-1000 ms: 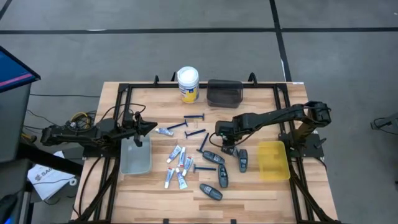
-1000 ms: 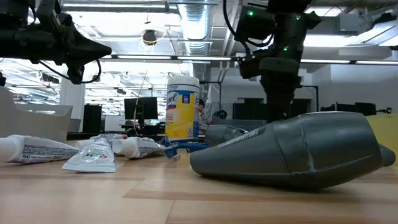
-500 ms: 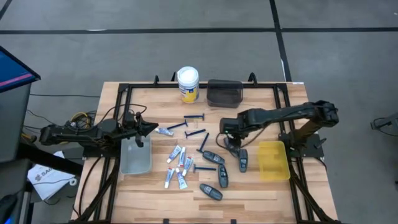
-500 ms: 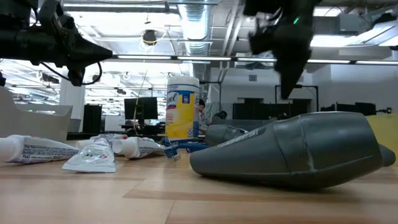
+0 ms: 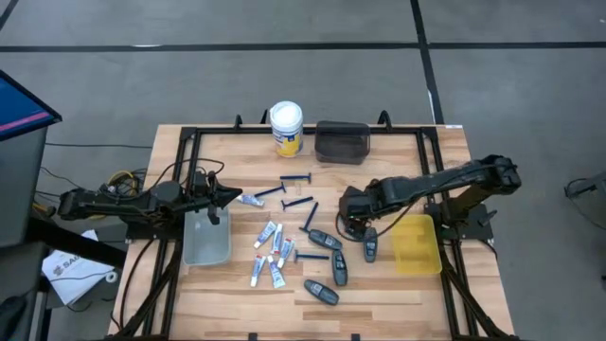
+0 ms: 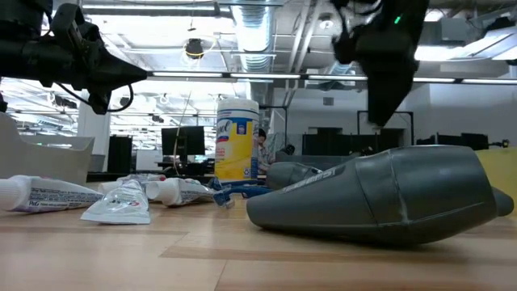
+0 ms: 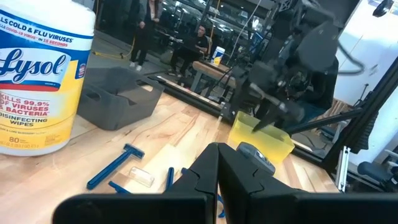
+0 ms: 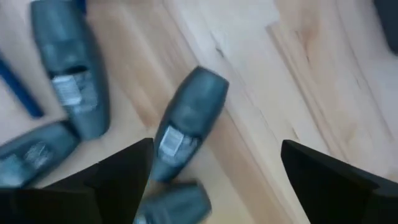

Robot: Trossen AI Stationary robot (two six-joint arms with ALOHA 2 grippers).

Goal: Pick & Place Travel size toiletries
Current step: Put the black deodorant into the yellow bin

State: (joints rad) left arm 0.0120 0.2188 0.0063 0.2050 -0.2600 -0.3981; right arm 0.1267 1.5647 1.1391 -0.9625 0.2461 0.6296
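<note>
Toiletries lie scattered on the wooden table: white-and-blue tubes [image 5: 273, 248], dark-blue razors [image 5: 284, 189] and several dark grey pods [image 5: 325, 239]. My right gripper [image 5: 353, 224] hangs open above the pods. In its wrist view one pod [image 8: 186, 124] lies flat on the wood between the open fingers [image 8: 216, 146], untouched. My left gripper [image 5: 225, 195] is shut and hovers at the far end of the clear tray [image 5: 206, 239], touching nothing; its closed fingers [image 7: 217, 152] point across the table. In the low view a pod [image 6: 380, 198] fills the foreground.
A white-lidded yellow wipes jar [image 5: 286, 128] and a dark tray [image 5: 342, 140] stand at the far edge. A yellow tray [image 5: 417, 243] sits near the right edge. A black frame [image 5: 189, 142] borders the table. Bare wood shows between the dark tray and the pods.
My right gripper has shifted a little toward the table's right and near edges, and now stands over the pod beside the yellow tray. The toiletries have not moved.
</note>
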